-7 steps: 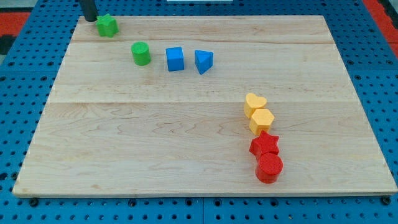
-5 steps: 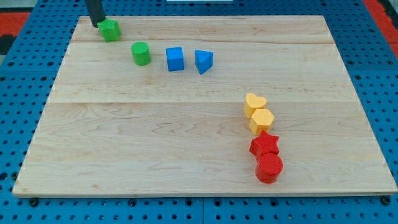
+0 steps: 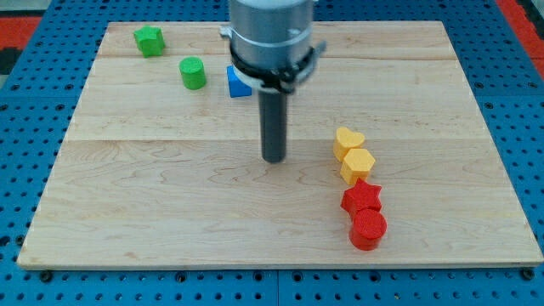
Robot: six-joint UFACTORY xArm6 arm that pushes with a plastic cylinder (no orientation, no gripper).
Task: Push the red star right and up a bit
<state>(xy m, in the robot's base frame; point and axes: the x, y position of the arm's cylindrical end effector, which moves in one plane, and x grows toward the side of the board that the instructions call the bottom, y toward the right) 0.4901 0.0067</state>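
Note:
The red star [image 3: 362, 198] lies at the board's lower right. It touches a red cylinder [image 3: 368, 229] just below it and a yellow hexagon [image 3: 358, 164] just above it. A yellow heart [image 3: 348, 141] sits above the hexagon. My tip [image 3: 274, 158] rests on the board near the middle, well to the left of the yellow blocks and up and left of the red star, apart from every block.
A green block [image 3: 148, 40] sits at the top left, with a green cylinder [image 3: 193, 73] to its lower right. A blue cube [image 3: 237, 82] shows partly behind the arm's grey body [image 3: 270, 38]; the blue triangle is hidden by it. The wooden board [image 3: 170, 195] lies on a blue pegboard.
The arm has swung from the top left corner beside the green block down and right to the board's middle. It now hides the blue triangle. The green block shifted slightly.

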